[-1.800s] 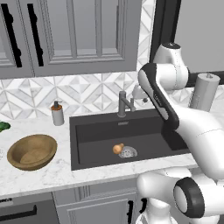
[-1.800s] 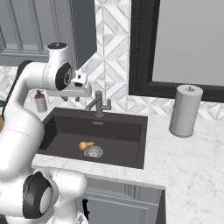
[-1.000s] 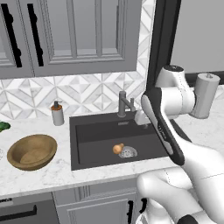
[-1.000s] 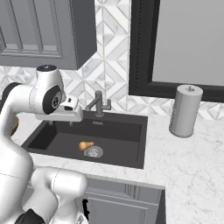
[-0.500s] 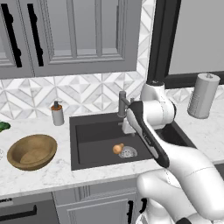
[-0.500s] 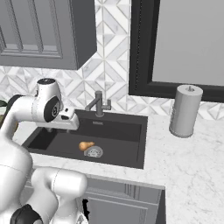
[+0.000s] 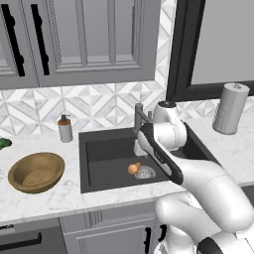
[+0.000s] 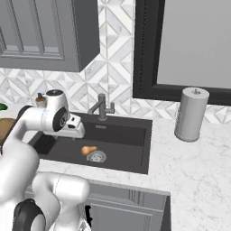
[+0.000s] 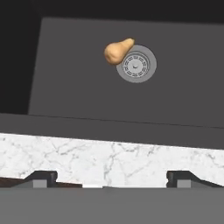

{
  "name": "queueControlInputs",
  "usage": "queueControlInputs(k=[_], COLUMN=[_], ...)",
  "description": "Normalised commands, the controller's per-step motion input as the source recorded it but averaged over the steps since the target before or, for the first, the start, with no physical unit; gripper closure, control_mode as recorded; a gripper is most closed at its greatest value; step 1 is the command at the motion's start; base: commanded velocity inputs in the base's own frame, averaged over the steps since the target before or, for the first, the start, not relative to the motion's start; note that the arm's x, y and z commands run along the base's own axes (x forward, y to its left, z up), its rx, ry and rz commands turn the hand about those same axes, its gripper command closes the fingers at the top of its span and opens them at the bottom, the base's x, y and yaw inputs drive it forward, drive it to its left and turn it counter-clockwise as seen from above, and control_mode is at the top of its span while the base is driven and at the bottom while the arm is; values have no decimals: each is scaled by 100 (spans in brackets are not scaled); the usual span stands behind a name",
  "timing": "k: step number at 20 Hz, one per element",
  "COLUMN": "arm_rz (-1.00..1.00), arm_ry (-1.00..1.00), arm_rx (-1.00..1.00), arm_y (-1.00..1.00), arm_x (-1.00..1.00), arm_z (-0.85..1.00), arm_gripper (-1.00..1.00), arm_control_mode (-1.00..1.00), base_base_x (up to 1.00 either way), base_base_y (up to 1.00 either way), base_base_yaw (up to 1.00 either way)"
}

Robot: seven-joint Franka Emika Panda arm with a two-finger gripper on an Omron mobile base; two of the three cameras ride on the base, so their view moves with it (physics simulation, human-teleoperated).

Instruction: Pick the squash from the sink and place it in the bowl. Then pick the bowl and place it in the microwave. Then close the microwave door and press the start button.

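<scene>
So the step in hand looks like going for the squash [image 9: 117, 50], which is lying on the floor of the sink [image 7: 106, 171], right up against the left edge of the round steel drain [image 9: 136, 65] in the hand view. The gripper [image 9: 111, 176] is spread wide with nothing between its fingertips [image 9: 41, 176], and it's high above the basin's near side, with the marble counter [image 9: 109, 155] edge right under it.

My take on doing this well: the squash is pear-shaped and lying on its side, with the narrow end toward the drain. I'd come straight down and close across the fat part, crossways to its long axis, so it doesn't squirt out. It's rounded and could roll on that flat bottom, so centre over it before dropping.

What's around: the faucet [image 8: 102, 108] stands at the far rim, roughly behind the squash, and the arm's wrist is already near it in the left base view, so I'd watch that on the way down. The sink walls are well apart from the squash, so there's room for the fingers.

The bowl [image 7: 36, 171] waits on the counter left of the sink, with a soap bottle [image 7: 65, 129] beyond it. A paper towel roll [image 8: 191, 114] sits well off right, out of the way.
</scene>
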Motion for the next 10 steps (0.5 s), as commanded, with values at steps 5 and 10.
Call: queueControlInputs(k=[5, 10], arm_rz=[0, 0], arm_ry=[0, -5], arm_rx=[0, -3], arm_y=[8, 8], arm_x=[50, 42], arm_z=[-40, -42], arm_gripper=[-100, -100], arm_control_mode=[-100, -100], base_base_x=[0, 0], base_base_y=[0, 0], base_base_yaw=[0, 0])
